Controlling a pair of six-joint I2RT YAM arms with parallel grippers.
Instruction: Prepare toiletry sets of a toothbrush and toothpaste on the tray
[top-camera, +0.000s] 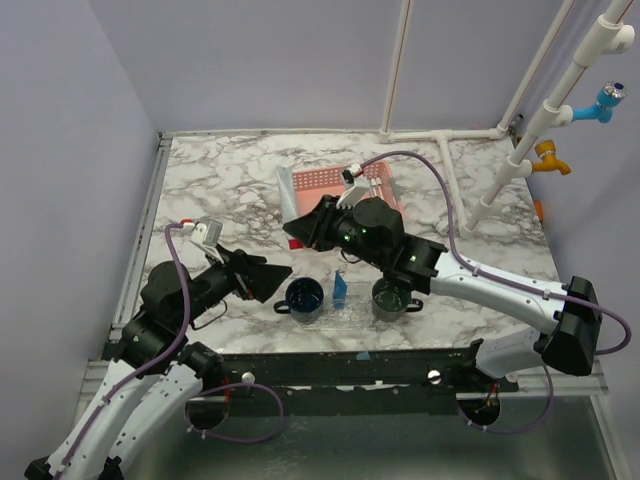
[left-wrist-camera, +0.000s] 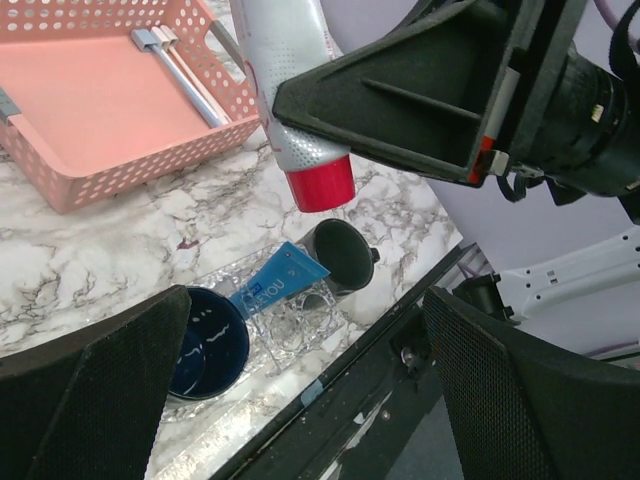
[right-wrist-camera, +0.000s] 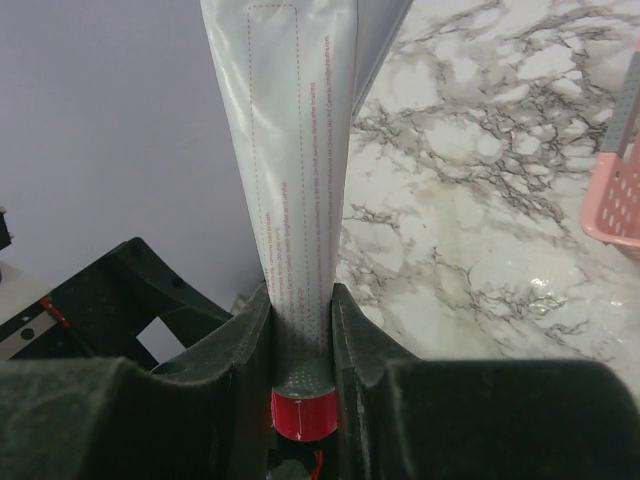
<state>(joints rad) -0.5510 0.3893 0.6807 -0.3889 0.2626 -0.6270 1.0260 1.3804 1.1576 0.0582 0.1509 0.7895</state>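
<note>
My right gripper (right-wrist-camera: 300, 340) is shut on a white toothpaste tube (right-wrist-camera: 295, 150), just above its red cap (right-wrist-camera: 300, 415). The tube (left-wrist-camera: 285, 90) hangs cap down above the marble, between the pink basket (left-wrist-camera: 100, 120) and the clear tray (left-wrist-camera: 300, 335). On the tray stand a navy mug (top-camera: 304, 297) and a dark green mug (top-camera: 390, 297), with a small blue tube (top-camera: 340, 290) leaning between them. Two slim pale toothbrushes lie in the basket. My left gripper (top-camera: 262, 277) stands wide open and empty, just left of the navy mug.
The pink lattice basket (top-camera: 345, 183) sits behind the tray at mid table. White pipes (top-camera: 480, 180) cross the back right corner. The table's dark front rail (left-wrist-camera: 400, 340) runs just in front of the tray.
</note>
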